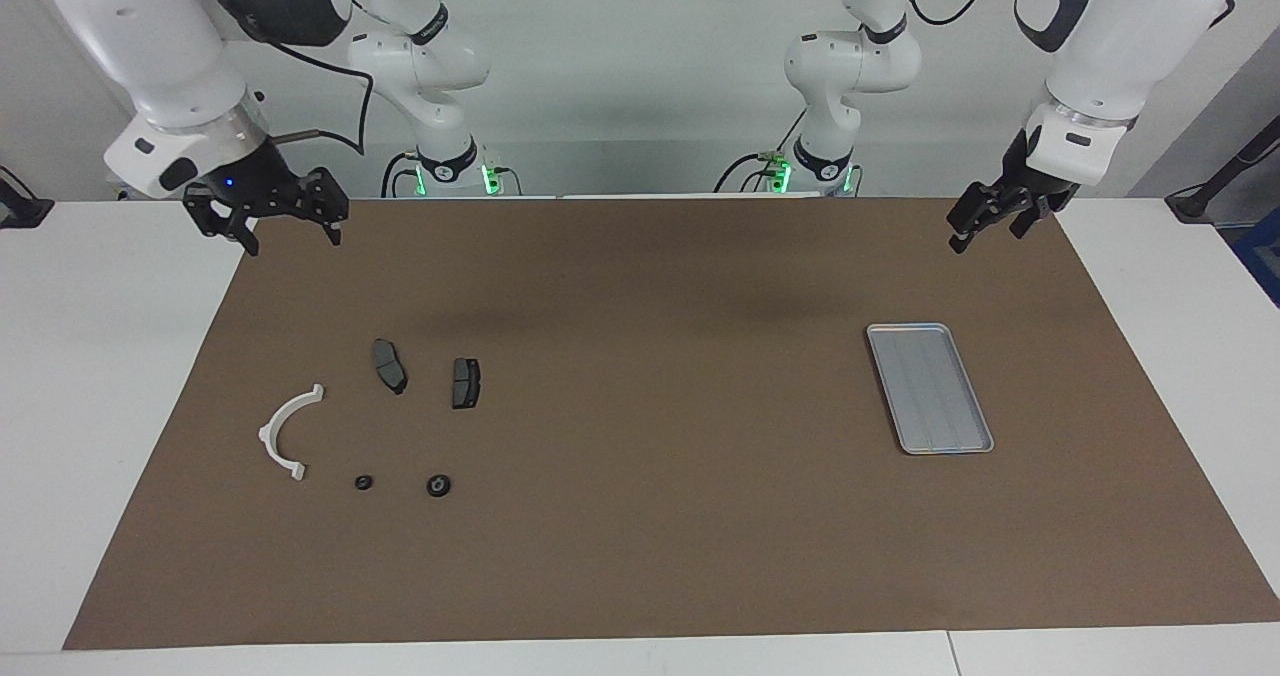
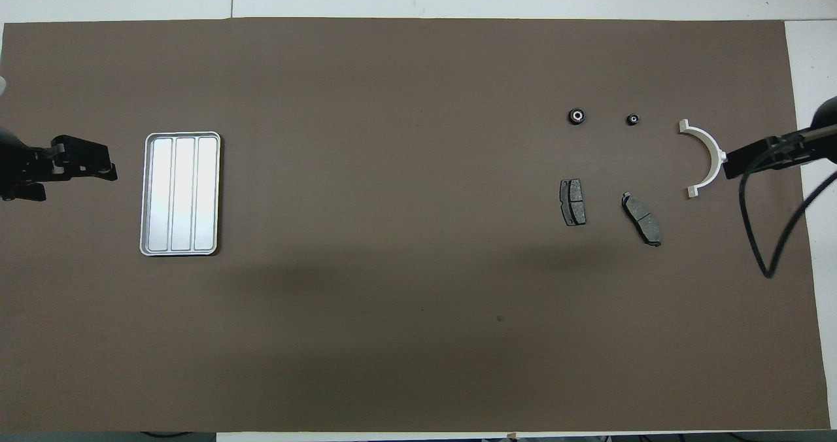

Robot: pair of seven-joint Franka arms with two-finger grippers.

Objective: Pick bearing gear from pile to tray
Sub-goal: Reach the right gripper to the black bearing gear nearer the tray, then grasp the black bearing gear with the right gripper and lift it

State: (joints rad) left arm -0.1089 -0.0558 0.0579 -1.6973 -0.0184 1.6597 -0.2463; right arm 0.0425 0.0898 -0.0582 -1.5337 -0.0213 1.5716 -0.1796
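right tool (image 1: 290,238): I am holding it apart, empty, over the mat's edge.
rings (image 1: 438,486): lying on the surface beside the bracket (image 1: 285,431); none picked.
tray (image 1: 929,388): sitting empty.
left tool (image 1: 985,224): waiting, apart.

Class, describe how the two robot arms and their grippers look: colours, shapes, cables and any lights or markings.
Both arms are glossy white with rounded segments and black joint caps. Each base collar glows green. The right gripper is black with linked two-finger jaws, a small blue light above it and a silver wrist ring. The left gripper is black under a white wrist housing. Black cables loop along both arms.
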